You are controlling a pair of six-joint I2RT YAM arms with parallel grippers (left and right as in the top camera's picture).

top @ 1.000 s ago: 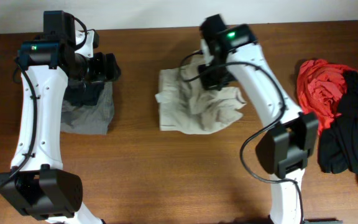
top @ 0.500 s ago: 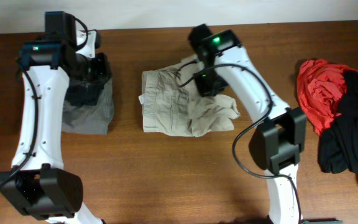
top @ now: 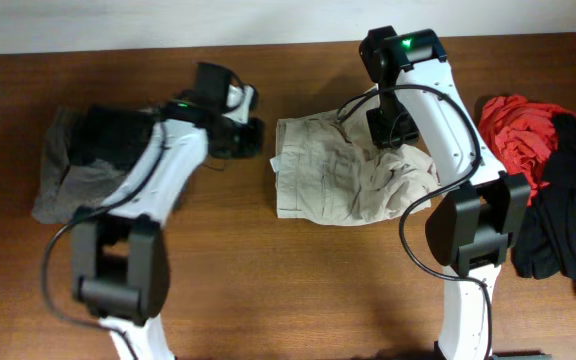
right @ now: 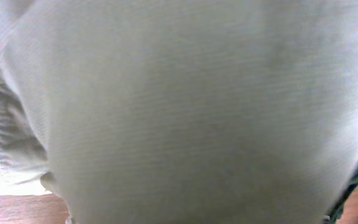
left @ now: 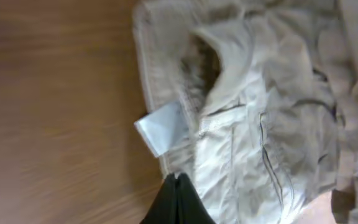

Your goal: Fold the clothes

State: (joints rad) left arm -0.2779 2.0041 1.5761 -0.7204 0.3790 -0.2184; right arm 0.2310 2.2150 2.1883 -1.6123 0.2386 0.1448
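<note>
The beige khaki shorts (top: 338,180) lie crumpled at the table's centre, waistband to the left with a small white label (left: 160,127). My left gripper (top: 251,135) hovers just off their upper left corner. In the left wrist view its black fingers (left: 177,179) are shut together at the waistband edge, with nothing between them. My right gripper (top: 393,130) sits on the shorts' upper right part. Beige cloth (right: 179,112) fills the right wrist view and hides the fingers, which grip the shorts. Other clothes are a grey garment (top: 68,175) at far left and a red (top: 513,135) and black (top: 568,210) heap at right.
The wooden table (top: 268,280) runs to a pale wall along its back edge. Both white arms reach in from the front, the left one (top: 158,190) slanting across toward the centre and the right one (top: 458,150) arching over the shorts' right side.
My left arm swung from the grey garment to the centre and its gripper closed. The grey garment stayed in place. My right gripper dragged the shorts left, then back right.
</note>
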